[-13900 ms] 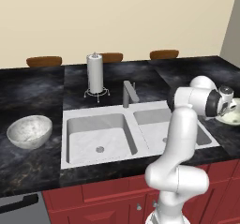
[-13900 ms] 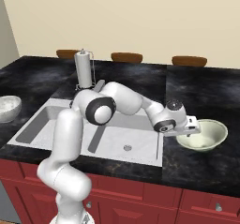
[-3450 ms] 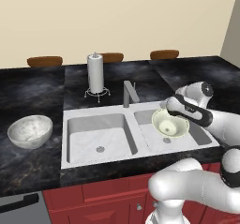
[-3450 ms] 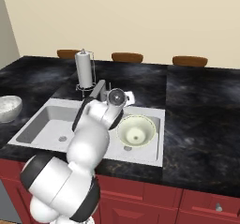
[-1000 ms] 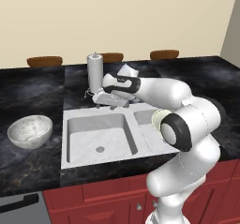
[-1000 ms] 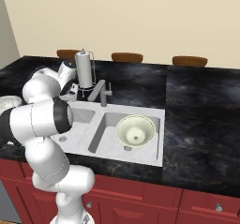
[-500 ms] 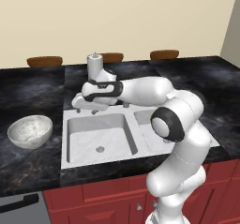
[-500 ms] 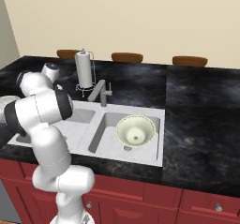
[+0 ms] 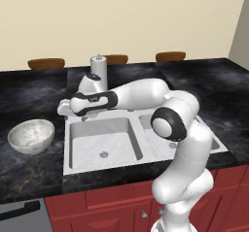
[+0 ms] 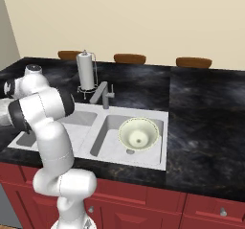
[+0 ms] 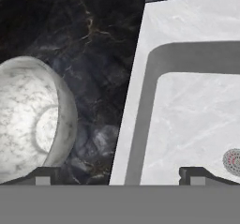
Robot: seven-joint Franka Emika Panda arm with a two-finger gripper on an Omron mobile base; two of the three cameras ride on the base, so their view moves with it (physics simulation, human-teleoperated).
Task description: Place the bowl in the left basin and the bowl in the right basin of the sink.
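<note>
arm stretched left over the sink (image 9: 73,164), claw (image 9: 62,107) wide open and empty near marbled bowl (image 9: 30,136).

No readable text, label, brand or number appears on any surface in this rendered kitchen; faint light marks on the arm's dark wrist band (image 9: 95,100), left of centre, may be lettering but stay illegible.

The cream bowl (image 10: 139,133) sits tilted in the right basin (image 10: 155,153) of the marbled sink (image 9: 72,166); the grey-white marbled bowl (image 9: 30,135) stands on the dark counter — just beside the left basin (image 9: 102,141); its drain (image 9: 102,154) is uncovered.
</note>
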